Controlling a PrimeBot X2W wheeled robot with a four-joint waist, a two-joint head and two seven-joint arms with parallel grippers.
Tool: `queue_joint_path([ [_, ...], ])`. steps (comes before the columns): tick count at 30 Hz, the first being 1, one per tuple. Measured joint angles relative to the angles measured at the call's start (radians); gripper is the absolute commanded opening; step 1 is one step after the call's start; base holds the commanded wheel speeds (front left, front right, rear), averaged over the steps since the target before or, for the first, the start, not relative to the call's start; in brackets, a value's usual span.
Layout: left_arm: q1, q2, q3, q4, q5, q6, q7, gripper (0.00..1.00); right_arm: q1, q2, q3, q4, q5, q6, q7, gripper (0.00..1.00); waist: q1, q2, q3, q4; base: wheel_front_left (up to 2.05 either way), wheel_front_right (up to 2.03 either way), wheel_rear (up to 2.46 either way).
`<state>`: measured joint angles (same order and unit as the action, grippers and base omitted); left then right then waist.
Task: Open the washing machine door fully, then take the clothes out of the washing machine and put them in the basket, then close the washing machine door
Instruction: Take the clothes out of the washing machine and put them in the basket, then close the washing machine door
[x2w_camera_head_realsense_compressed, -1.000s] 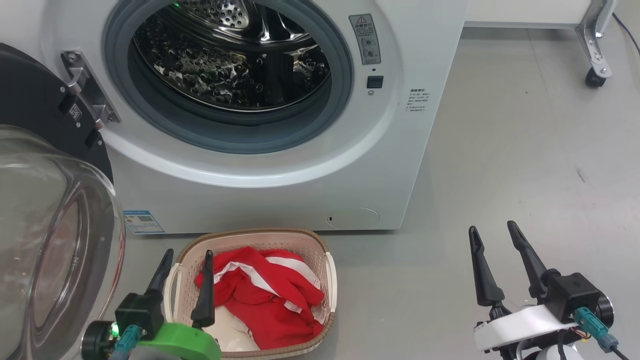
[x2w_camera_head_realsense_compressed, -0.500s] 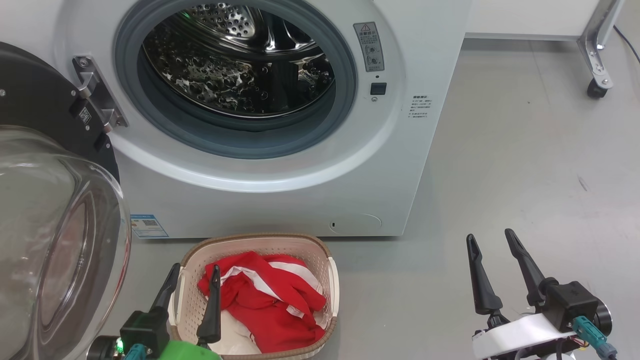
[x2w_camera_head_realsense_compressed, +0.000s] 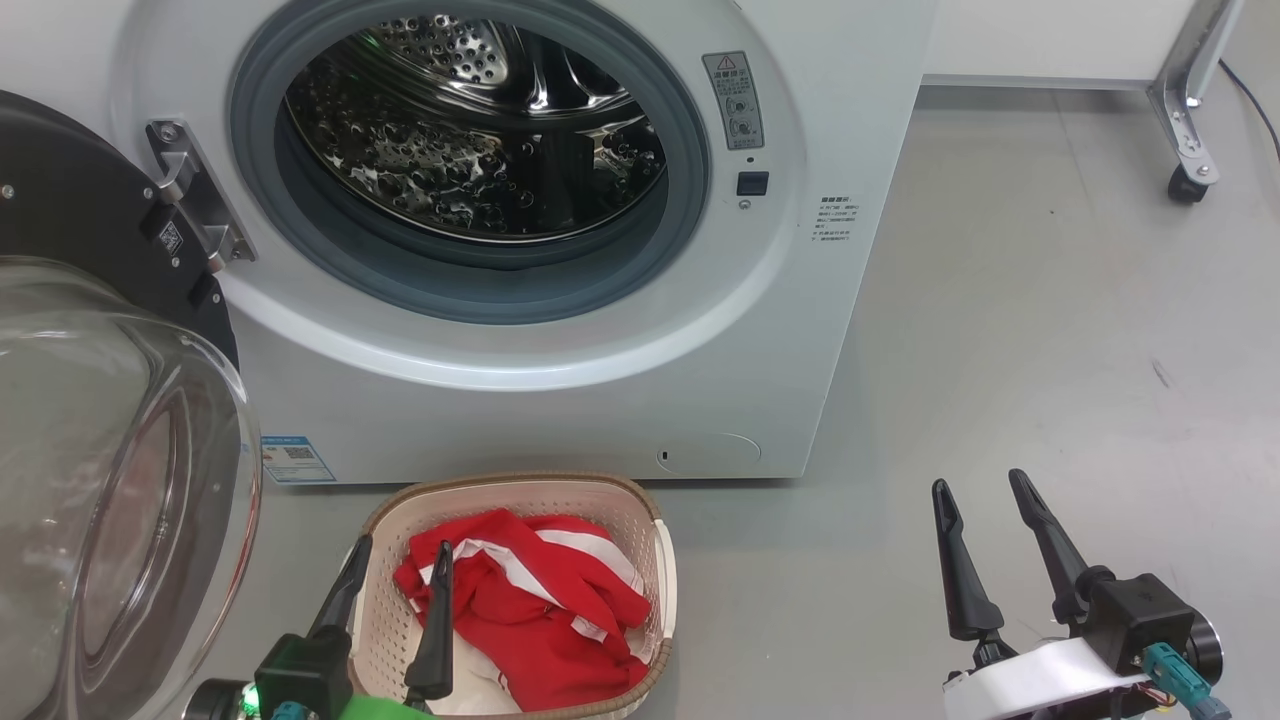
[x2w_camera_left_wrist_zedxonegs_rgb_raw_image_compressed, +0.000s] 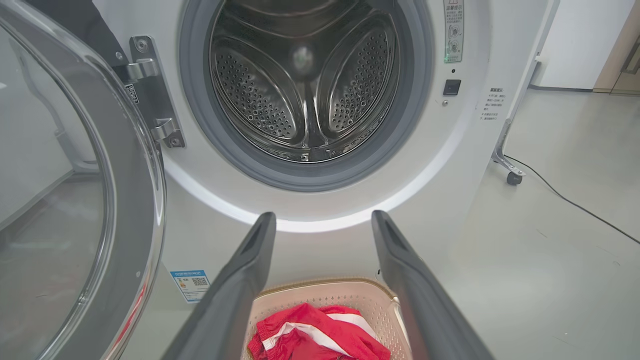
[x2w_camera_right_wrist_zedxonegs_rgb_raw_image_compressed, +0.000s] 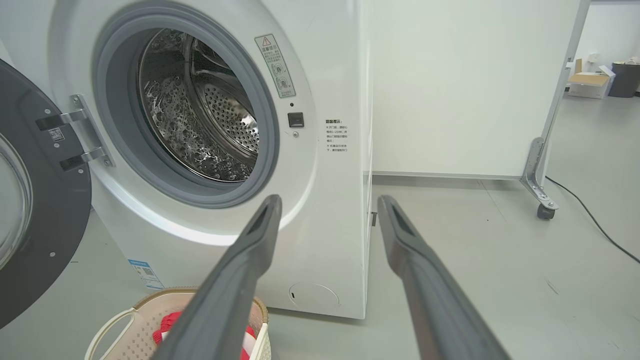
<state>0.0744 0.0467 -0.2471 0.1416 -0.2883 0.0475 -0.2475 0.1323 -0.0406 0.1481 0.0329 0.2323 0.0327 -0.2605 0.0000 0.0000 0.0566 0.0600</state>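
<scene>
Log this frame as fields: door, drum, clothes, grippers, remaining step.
door: washing machine door wide open, at the left of the washing machine
inside: drum shows no clothes
laundry: clothes in the basket
left: left gripper open, empty, over the basket's left side
right: right gripper open, empty, above the floor
remaining: close the door

Glossy steel drum (x2w_camera_head_realsense_compressed: 470, 140), soft red clothes (x2w_camera_head_realsense_compressed: 540, 600), seemingly plastic basket (x2w_camera_head_realsense_compressed: 520, 492).
</scene>
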Motion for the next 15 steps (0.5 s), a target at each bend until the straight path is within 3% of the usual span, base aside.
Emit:
queue_joint_path([
  [15,0.009,0.001,-0.015,-0.027,0.008,0.001,0.019,1.00,0.002,0.000,0.003,-0.001,0.000,-0.002,0.000,1.00,0.0000,0.0000,-0.012,-0.002,-0.31,0.31,0.00],
])
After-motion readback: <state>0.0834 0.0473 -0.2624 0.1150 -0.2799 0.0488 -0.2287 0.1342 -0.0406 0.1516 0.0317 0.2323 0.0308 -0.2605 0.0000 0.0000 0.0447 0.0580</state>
